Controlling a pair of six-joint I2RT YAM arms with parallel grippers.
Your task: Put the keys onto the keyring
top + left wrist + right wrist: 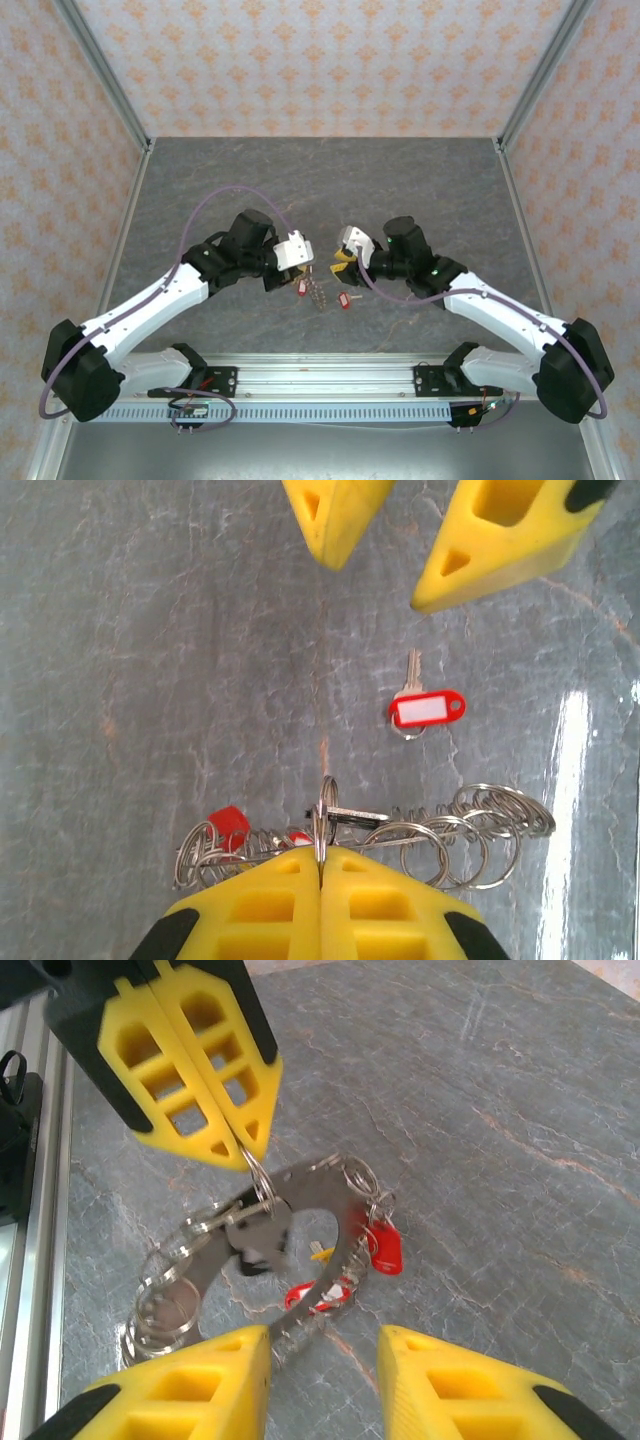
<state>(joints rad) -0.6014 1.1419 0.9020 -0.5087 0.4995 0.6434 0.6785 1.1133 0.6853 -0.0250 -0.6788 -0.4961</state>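
left gripper (247,1148): yellow fingers pressed together, clamped on a small ring (258,1173) at the very tips. from that ring hangs a tangle: the keyring (340,1210), a grey curved band, with keys (385,1250) on red tags bunched against it and a pale yellow tag (320,1253) inside the curve. a run of wire rings (500,815) trails off to one side and hangs in the air; the keyring itself is lifted clear. right gripper (325,1360): faces the left one across the tangle, fingers (330,515) apart, nothing between them. the tangle's near end lies just beside one of those fingers; contact cannot be told. a loose key (427,708), red tag with a white label, lies flat on the table on its own, apart from the bunch, between the bunch and the right gripper's tips in the left wrist view, blade pointing toward those tips. from above: both arms reach in toward mid-table, grippers near each other, the bunch below and between them, the loose key just right of the bunch.
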